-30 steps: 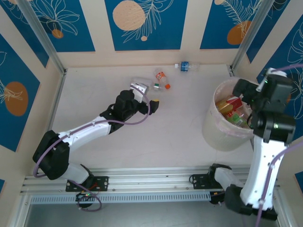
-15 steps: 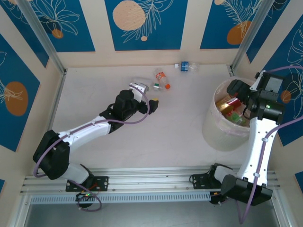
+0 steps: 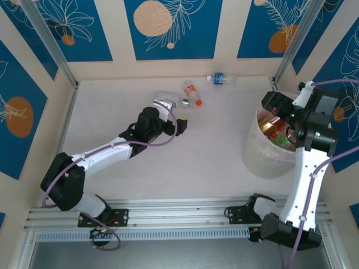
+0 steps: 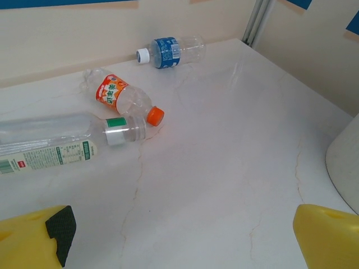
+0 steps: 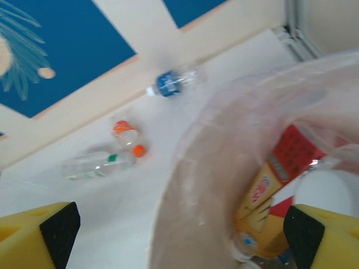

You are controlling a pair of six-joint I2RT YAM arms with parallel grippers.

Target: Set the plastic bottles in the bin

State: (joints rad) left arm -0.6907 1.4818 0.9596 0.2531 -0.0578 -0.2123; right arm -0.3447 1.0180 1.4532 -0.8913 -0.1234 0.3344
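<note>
Three plastic bottles lie near the back wall: a blue-labelled one (image 3: 220, 78) (image 4: 171, 50), an orange-labelled one with an orange cap (image 3: 192, 94) (image 4: 120, 96), and a long clear one with a green band (image 3: 171, 101) (image 4: 61, 140). My left gripper (image 3: 174, 112) (image 4: 188, 241) stands open and empty just in front of the long clear one. The bin (image 3: 263, 159) (image 5: 190, 185) stands at the right and holds red and yellow packages (image 5: 269, 185). My right gripper (image 3: 281, 116) (image 5: 179, 232) hangs open over the bin's back-left rim, holding nothing.
Walls close the table at the back and on both sides, and a metal post (image 3: 289, 45) rises at the back right corner beside the bin. Bare tabletop (image 3: 185, 157) stretches between the left arm and the bin.
The right arm has swung its gripper down and leftward to the rim. The left arm and the three bottles on the table have not moved.
</note>
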